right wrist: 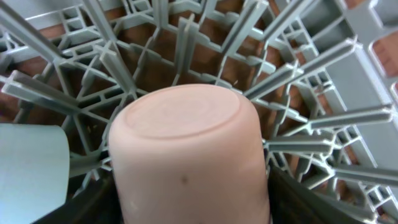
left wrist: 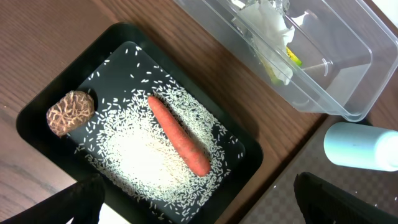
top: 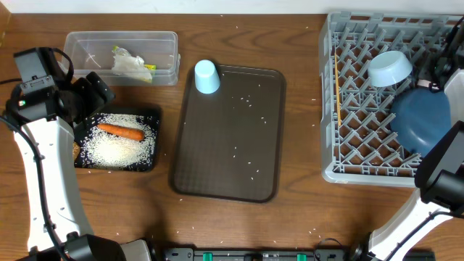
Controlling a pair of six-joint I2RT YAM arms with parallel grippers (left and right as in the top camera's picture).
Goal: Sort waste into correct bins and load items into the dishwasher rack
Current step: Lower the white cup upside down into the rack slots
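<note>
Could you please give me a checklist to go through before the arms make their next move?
1. Small pink cup upside down among the pegs of the rack: ok.
2. Right gripper clear of that cup: cannot tell; fingers flank it closely.
3. Left gripper open and empty: ok.
4. Light-blue cup loaded: not ok; it stands upside down on the brown serving tray.
5. Rice all binned: not ok; grains lie scattered on that tray.
6. Tissue and wrapper in the clear tub: ok.
</note>
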